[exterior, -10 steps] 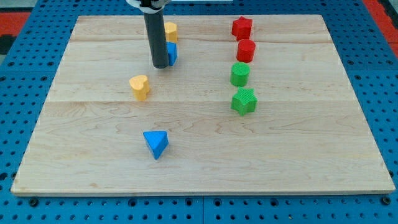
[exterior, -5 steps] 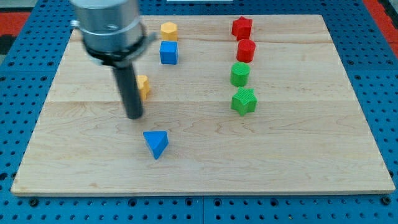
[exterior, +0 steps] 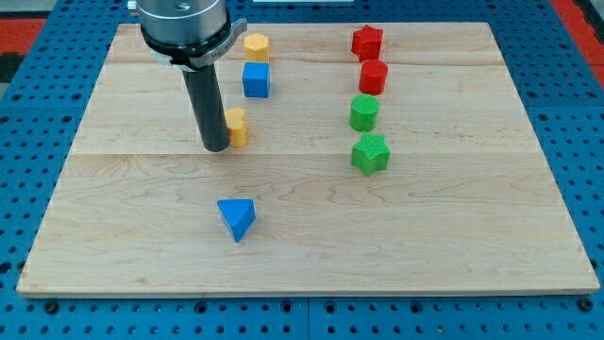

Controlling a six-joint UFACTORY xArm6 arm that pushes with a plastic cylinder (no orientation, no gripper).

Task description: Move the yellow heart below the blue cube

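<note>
The yellow heart (exterior: 237, 126) lies on the wooden board (exterior: 453, 227), left of centre, partly hidden by my rod. My tip (exterior: 216, 147) touches the heart's left side. The blue cube (exterior: 256, 80) sits above and slightly right of the heart, with a gap between them. A yellow block (exterior: 256, 45) sits just above the cube.
A blue triangular block (exterior: 236, 218) lies toward the view's bottom, below the heart. On the right stand a red star (exterior: 367, 42), a red block (exterior: 373, 76), a green block (exterior: 364, 112) and a green star (exterior: 370, 154) in a column.
My tip went from beside the blue cube down and left past the heart, then back right against it. The yellow heart has slid to the right, closer under the blue cube.
</note>
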